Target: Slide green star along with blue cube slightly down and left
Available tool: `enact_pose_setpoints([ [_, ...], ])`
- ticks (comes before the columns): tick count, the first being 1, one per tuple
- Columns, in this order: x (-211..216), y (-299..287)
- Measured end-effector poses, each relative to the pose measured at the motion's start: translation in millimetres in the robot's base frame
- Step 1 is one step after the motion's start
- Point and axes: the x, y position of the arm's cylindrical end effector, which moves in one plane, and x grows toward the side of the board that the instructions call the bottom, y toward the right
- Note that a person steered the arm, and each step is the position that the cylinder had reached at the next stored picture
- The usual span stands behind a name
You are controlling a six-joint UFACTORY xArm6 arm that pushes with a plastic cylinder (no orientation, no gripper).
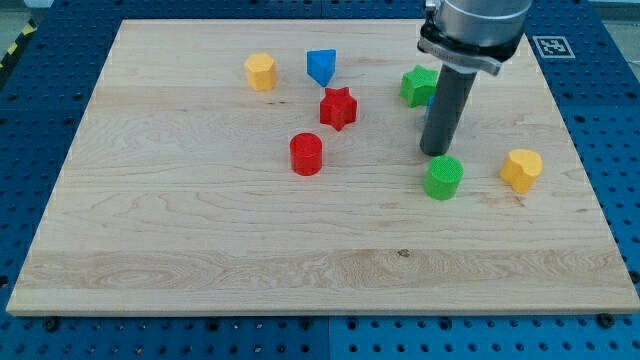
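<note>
The green star [417,86] lies at the upper right of the wooden board. The blue cube [428,112] sits right beside it on its lower right; the rod hides most of it, leaving only a thin blue sliver. My tip [435,154] rests on the board just below the blue cube and just above a green cylinder [443,177]. I cannot tell whether the rod touches the cube.
A red star [338,108], a red cylinder [306,154], a blue triangular block [321,66] and a yellow block [260,71] lie to the left. A yellow heart [521,169] lies at the right. The board's right edge [585,150] is near.
</note>
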Motion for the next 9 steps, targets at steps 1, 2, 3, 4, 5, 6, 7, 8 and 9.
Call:
enact_pose_setpoints([
  [1,-28.9,0.0],
  [2,-52.4,0.0],
  [3,-63.7,-1.6],
  [4,-78.5,-17.4],
  [5,-97.1,-27.0],
  [6,-112.0,-30.6],
  [7,-129.8,-31.5],
  [8,-161.3,-31.5],
  [9,-190.0,-31.5],
])
